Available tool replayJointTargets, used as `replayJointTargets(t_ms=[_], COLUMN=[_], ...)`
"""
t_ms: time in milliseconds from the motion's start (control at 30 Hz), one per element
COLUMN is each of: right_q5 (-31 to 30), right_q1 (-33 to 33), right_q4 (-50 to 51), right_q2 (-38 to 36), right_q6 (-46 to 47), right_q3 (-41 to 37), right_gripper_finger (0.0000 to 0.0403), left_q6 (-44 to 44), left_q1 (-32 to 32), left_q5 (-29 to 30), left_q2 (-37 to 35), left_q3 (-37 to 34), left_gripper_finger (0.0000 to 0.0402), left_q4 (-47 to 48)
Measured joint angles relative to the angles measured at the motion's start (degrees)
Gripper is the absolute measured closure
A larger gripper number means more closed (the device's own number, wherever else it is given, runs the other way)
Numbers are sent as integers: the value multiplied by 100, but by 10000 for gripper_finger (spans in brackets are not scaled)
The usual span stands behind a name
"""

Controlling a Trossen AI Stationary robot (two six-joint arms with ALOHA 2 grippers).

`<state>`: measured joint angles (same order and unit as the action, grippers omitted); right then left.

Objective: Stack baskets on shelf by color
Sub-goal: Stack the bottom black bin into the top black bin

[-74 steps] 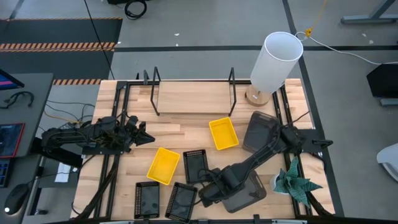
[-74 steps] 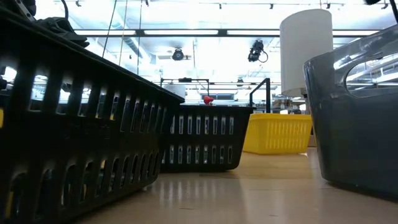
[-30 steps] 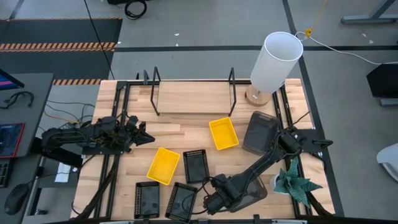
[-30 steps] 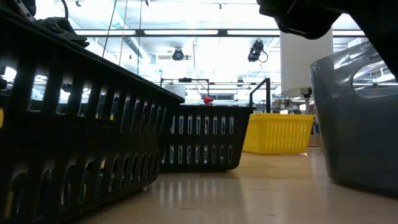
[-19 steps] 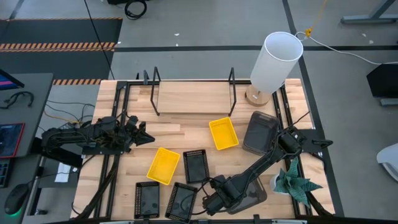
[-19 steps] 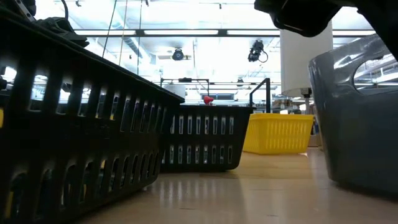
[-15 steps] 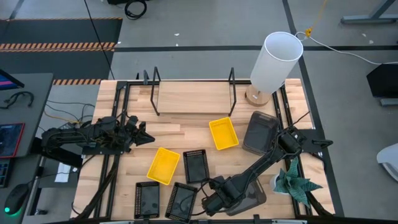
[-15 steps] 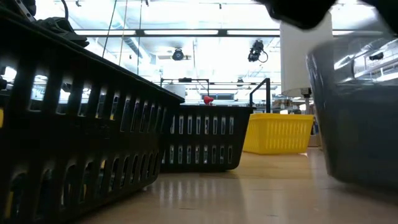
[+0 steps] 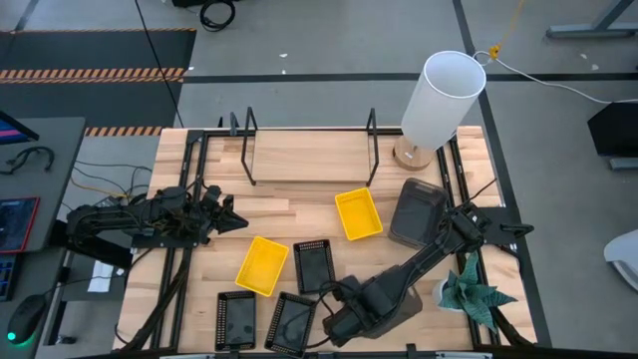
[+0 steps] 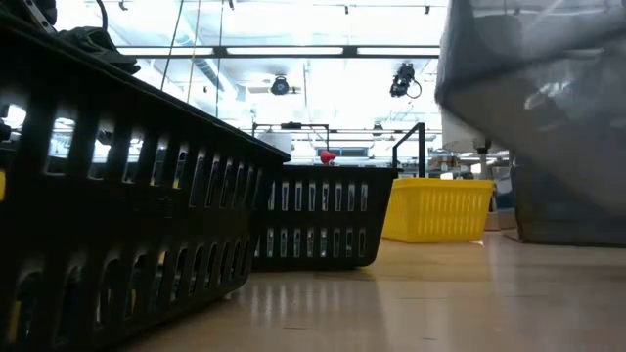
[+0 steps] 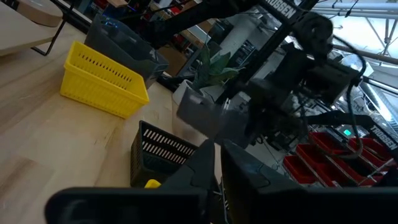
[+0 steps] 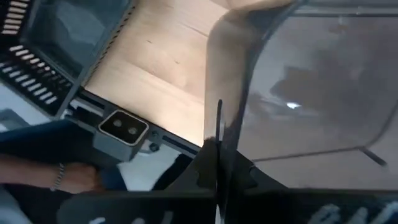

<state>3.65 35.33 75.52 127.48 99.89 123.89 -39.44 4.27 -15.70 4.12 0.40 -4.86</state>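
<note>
The only lettering is white capitals at the top and far right of the left wrist view, cut off, seemingly ending "SSEN"; nothing else is legible

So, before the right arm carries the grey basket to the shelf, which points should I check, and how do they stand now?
1. Right hand shut on the grey basket wall: ok.
2. Basket off the table: ok, the low view shows it raised.
3. Shelf board free for it: ok, no basket there yet.
4. Way to the shelf: not ok, a yellow basket and a second grey basket lie between.
5. Left hand away from the path: ok, at the table's left side.
6. Grip firmness: cannot tell.
</note>
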Motion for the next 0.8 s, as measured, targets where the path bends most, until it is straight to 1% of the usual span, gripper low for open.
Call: replayJointTargets(t_ms=[133, 267, 367, 533, 667, 800], right_q5=[7, -233, -462, -491, -423, -518], right_q1=[0, 2, 7, -9, -58, -63], right_q4=[660, 1507, 1413, 1443, 1461, 1452], right_q2=[0, -4, -63, -85, -84, -121], right_q6=[-147, -123, -660, -1531, -1759, -2181], right_q3=[565, 1065, 1111, 1108, 1107, 1103], right_gripper_finger=[402, 402, 402, 402, 403, 403], left_q6=[0, 0, 0, 0, 0, 0], left_q1=[0, 0, -1, 0, 0, 0], left_q5=[2, 2, 1, 0, 1, 2], left_q2=[0, 0, 0, -2, 0, -2], left_q3=[2, 2, 1, 1, 0, 0], left_gripper_finger=[372, 368, 364, 363, 363, 368], left_q4=[0, 0, 0, 20, 16, 15])
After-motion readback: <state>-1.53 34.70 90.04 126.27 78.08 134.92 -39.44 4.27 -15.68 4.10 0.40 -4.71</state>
